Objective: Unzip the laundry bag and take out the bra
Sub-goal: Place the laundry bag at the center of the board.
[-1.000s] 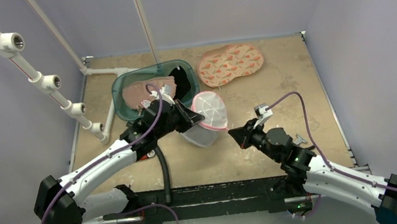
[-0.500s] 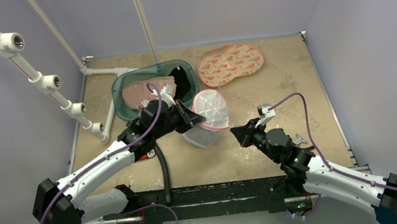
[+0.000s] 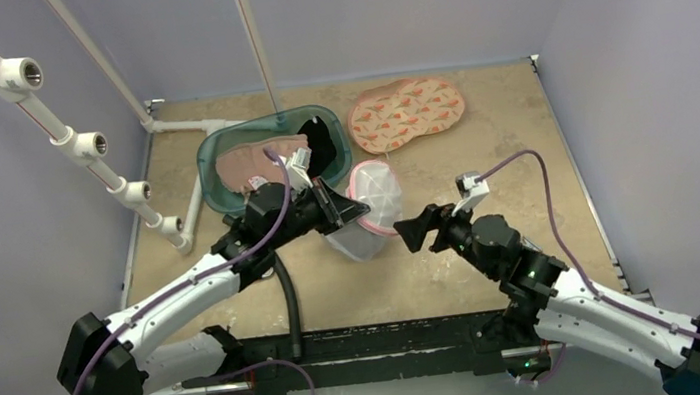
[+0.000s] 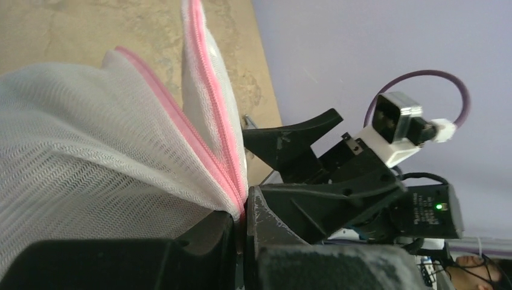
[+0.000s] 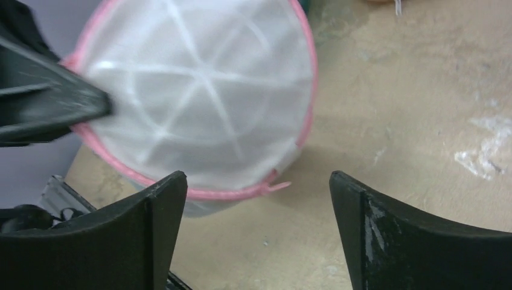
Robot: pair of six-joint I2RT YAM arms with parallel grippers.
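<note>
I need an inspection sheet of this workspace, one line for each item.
Surface: beige table.
Job's things: white mesh laundry bag, pink zip, held at its rim; contents not seen.
Clutter: green basin with pink fabric inside; patterned cloth at far edge.
Grippers: left gripper shut on laundry bag; right gripper open, fingers facing zip pull.
Cables: purple cables along both arms.
Surroundings: lilac walls, white pipe rack at left.

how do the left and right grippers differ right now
The left gripper is shut, pinching the bag's pink rim. The right gripper is open and holds nothing. The left one touches the bag, while the right one is close beside it, jaws aimed at the zipper pull. Both are black two-finger grippers at the bag.
</note>
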